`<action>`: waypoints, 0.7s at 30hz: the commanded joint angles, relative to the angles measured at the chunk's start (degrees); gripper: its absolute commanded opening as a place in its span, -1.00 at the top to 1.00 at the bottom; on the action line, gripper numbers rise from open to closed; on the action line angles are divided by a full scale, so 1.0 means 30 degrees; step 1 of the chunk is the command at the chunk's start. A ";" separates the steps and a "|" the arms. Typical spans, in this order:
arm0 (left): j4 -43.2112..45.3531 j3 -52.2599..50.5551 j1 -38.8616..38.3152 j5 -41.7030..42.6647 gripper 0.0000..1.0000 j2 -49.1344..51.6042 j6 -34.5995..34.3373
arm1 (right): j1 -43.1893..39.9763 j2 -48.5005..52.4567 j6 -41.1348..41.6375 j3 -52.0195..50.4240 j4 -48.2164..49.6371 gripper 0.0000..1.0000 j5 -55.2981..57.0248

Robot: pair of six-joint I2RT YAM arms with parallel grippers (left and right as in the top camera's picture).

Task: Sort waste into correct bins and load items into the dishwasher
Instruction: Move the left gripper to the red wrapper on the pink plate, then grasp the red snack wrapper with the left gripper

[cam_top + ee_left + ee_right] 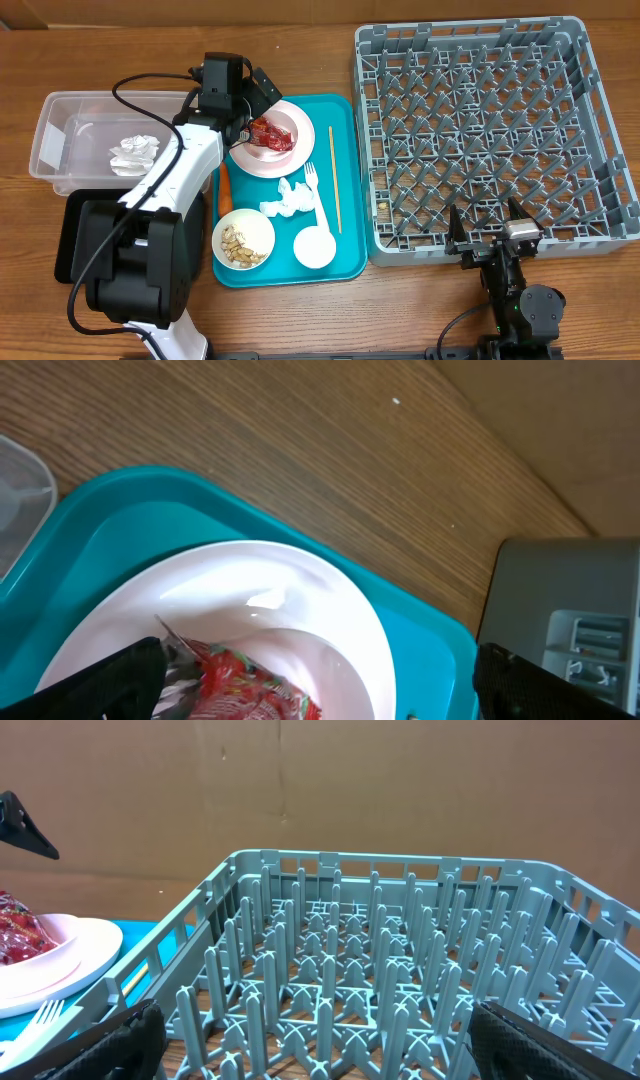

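Left wrist view: the red crinkled snack wrapper point(250, 685) lies on the round pink plate point(300, 580), which sits on the teal plastic tray point(130, 510). The left hand point(318, 660) hangs over it, fingers spread wide and holding nothing. The wrapper looks feather-light, soft and springy, and its film is likely slippery. Pinching a raised fold near its middle seems safest. The right hand point(485, 225) rests open beside the grey pegged plastic dish rack point(480, 130).

From my station I see bright, even light from above, throwing only soft shadows beside the dish rack point(470, 35), with a small glare patch on the plate point(300, 580) and the close snack wrapper point(250, 685) slightly blurred in the left wrist view.
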 commanded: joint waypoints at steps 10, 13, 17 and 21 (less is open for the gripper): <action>-0.1384 0.0291 -0.0109 -0.1479 -1.00 0.0357 -0.0182 | 0.0131 -0.0204 -0.0138 -0.0204 0.0073 -1.00 -0.0022; -0.1355 0.0291 -0.0109 -0.1472 -1.00 0.0474 -0.0182 | 0.0131 -0.0204 -0.0138 -0.0204 0.0073 -1.00 -0.0022; -0.1122 0.0291 -0.0109 -0.1559 -1.00 0.0852 -0.0182 | 0.0131 -0.0204 -0.0131 -0.0204 0.0073 -1.00 -0.0022; -0.0474 0.0291 -0.0109 -0.1311 -1.00 0.1654 -0.0321 | 0.0131 -0.0204 -0.0138 -0.0204 0.0073 -1.00 -0.0022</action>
